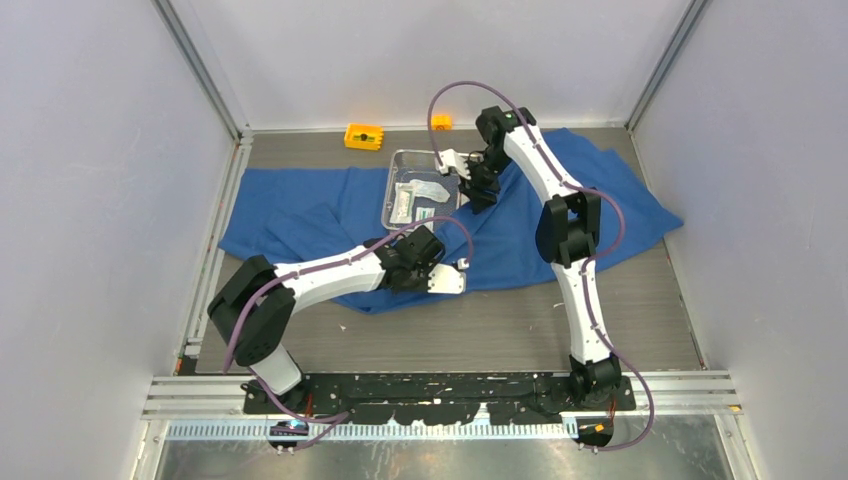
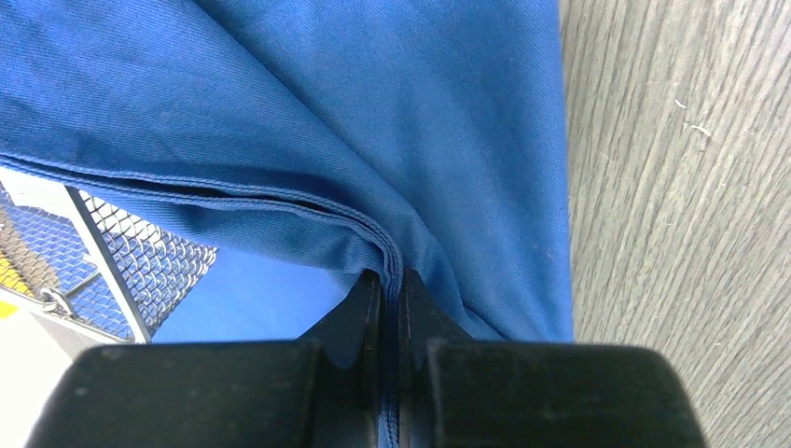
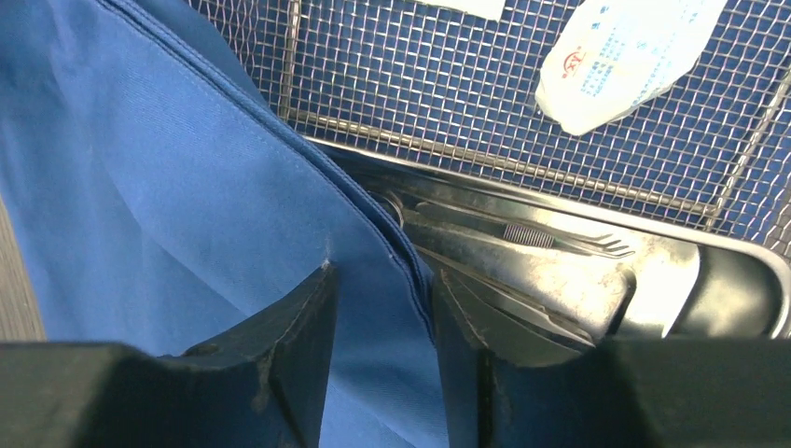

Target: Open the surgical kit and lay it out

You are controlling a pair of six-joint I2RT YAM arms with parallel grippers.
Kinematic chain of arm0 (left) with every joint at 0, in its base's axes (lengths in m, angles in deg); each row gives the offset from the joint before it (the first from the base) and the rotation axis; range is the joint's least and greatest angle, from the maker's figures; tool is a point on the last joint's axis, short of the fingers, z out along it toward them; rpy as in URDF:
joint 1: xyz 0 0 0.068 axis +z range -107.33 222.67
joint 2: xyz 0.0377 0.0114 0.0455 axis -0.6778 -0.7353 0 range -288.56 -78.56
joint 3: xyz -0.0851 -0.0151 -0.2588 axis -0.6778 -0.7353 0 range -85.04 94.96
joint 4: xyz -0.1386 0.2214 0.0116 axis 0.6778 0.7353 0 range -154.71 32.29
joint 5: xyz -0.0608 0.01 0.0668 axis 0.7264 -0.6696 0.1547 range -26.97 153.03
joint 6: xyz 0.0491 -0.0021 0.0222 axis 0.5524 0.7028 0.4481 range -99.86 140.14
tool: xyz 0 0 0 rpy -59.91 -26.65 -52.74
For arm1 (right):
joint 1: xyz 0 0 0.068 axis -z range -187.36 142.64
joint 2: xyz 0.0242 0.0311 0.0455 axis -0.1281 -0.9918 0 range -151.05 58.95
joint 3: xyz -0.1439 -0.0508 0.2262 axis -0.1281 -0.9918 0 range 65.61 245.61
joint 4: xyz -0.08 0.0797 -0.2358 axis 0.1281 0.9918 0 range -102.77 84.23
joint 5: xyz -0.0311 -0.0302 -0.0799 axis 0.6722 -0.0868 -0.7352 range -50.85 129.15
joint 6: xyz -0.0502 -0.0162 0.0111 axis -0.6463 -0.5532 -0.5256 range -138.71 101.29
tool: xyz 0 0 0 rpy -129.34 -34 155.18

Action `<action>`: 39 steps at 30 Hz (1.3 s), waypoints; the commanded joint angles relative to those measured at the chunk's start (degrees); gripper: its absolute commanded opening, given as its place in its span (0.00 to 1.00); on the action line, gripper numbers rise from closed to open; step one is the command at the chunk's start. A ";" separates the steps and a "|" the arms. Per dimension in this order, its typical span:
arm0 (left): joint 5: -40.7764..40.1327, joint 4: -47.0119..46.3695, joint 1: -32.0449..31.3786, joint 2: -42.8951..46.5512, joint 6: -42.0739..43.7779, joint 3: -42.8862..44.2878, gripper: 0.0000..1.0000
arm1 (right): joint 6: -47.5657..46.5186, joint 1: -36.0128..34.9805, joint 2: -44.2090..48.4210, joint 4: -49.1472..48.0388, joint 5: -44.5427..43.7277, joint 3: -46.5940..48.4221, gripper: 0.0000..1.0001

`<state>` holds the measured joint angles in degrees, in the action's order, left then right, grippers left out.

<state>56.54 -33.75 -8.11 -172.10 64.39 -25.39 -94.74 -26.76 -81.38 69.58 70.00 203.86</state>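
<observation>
The blue cloth wrap (image 1: 300, 205) lies spread over the table, bunched round the steel mesh basket (image 1: 392, 190) at the back. White-green packets (image 1: 415, 198) lie in the basket. My left gripper (image 1: 445, 278) sits at the cloth's near edge, shut on the stitched hem (image 2: 390, 266). My right gripper (image 1: 478, 195) hangs over the basket's right side, open. Its jaws (image 3: 382, 275) straddle a cloth edge (image 3: 168, 187) lying over the solid steel tray (image 3: 728, 271). Thin forceps (image 3: 560, 241) rest in that tray, with one packet (image 3: 625, 47) on the mesh (image 3: 448, 84) beyond.
Two orange blocks (image 1: 364, 136) (image 1: 441, 122) sit at the back of the grey wood-grain table (image 1: 520, 320). White walls close in left, right and behind. The mesh basket's corner (image 2: 140, 261) shows under the lifted cloth in the left wrist view.
</observation>
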 commanded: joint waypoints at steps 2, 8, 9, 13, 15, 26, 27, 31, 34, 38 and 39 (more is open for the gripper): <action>-3.55 1.51 0.42 -0.37 0.63 0.68 0.00 | -1.12 -0.28 1.14 3.23 -1.98 1.90 0.39; -4.15 3.21 0.85 0.98 0.16 1.50 0.00 | 0.55 -0.27 4.74 2.94 -4.83 0.05 0.02; -4.15 3.53 0.93 1.39 0.13 1.56 0.00 | 0.94 -0.20 5.69 2.75 -5.08 -0.91 0.01; -4.07 5.62 1.34 2.97 0.26 2.01 0.00 | 2.90 0.15 10.44 2.33 -5.80 -5.90 0.00; -3.96 7.81 1.38 3.47 0.65 2.62 0.00 | 4.71 0.39 13.67 1.94 -6.34 -8.54 0.00; -1.37 24.09 1.01 3.96 -1.88 5.74 0.00 | 15.75 0.86 38.03 -6.02 -10.19 -37.40 0.00; -1.28 24.85 0.77 4.39 -2.01 5.55 0.00 | 16.87 0.85 40.71 -6.91 -10.15 -41.04 0.00; 0.59 28.52 -1.30 5.50 -3.85 5.39 0.00 | 21.76 0.77 53.01 -9.91 -8.78 -54.32 0.00; 2.72 31.90 -3.75 5.20 -5.96 5.40 0.00 | 25.12 0.53 61.06 -11.23 -7.63 -62.49 0.00; 5.74 35.01 -7.30 5.28 -8.11 5.09 0.00 | 28.12 -0.49 70.15 -9.77 -5.75 -70.25 0.00; 6.96 35.73 -8.06 5.58 -8.77 5.01 0.00 | 28.78 -0.77 72.09 -9.07 -5.36 -71.82 0.00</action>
<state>61.18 -13.25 -14.04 -167.93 59.78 -19.70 -71.13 -27.00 -17.06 57.73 63.97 136.39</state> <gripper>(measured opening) 0.048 0.027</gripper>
